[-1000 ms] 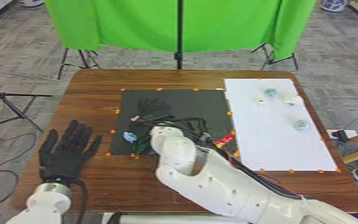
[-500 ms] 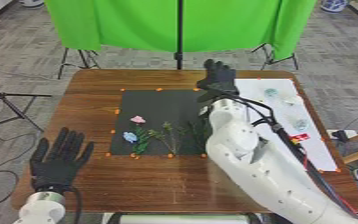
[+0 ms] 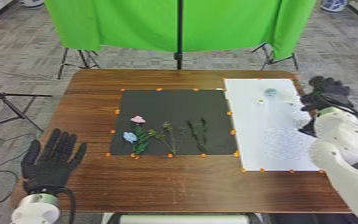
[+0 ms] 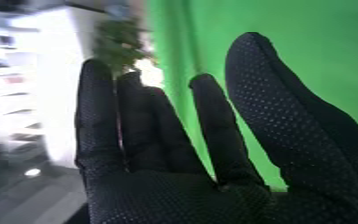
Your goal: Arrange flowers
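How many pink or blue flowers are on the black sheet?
2. The pink flower is on the left part of the black sheet. The blue flower is nearer the robot, close to the sheet's left edge.

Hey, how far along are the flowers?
Partway, it seems: pink flower, blue flower and green stems lie on the black mat. The right robot hand, fingers extended, holds nothing. Small pale pieces on the white sheet probably remain to be placed.

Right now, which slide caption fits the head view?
Pink flower, blue flower and green sprigs on black mat between left robot hand and right robot hand.
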